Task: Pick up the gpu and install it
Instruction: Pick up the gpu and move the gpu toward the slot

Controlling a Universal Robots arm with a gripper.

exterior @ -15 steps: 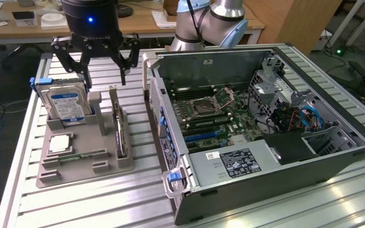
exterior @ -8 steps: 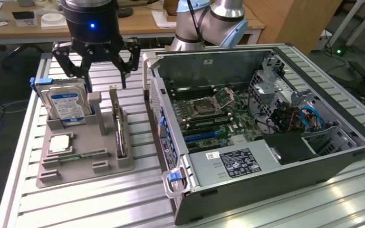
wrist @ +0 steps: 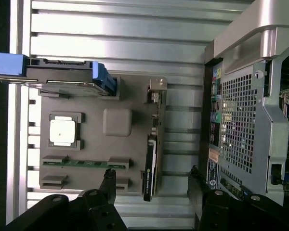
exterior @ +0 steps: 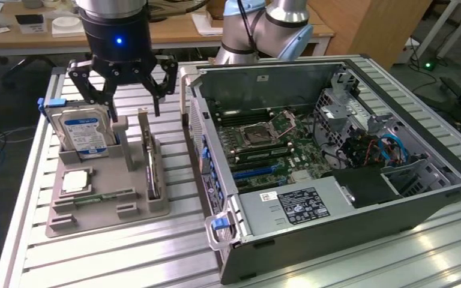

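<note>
One spread hand (exterior: 134, 113) hangs above upright gpu (exterior: 151, 174)

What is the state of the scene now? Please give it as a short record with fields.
hand: open, above the gpu, holding nothing
gpu: upright in a slot of the grey tray
hard drive: upright in the same tray
computer case: open, beside the tray, toward the exterior view's right

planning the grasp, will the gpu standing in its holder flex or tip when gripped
Likely stiff: the gpu is a thin flat board with a metal edge. Standing on edge in the grey holder, it may tip if nudged sideways.
</note>
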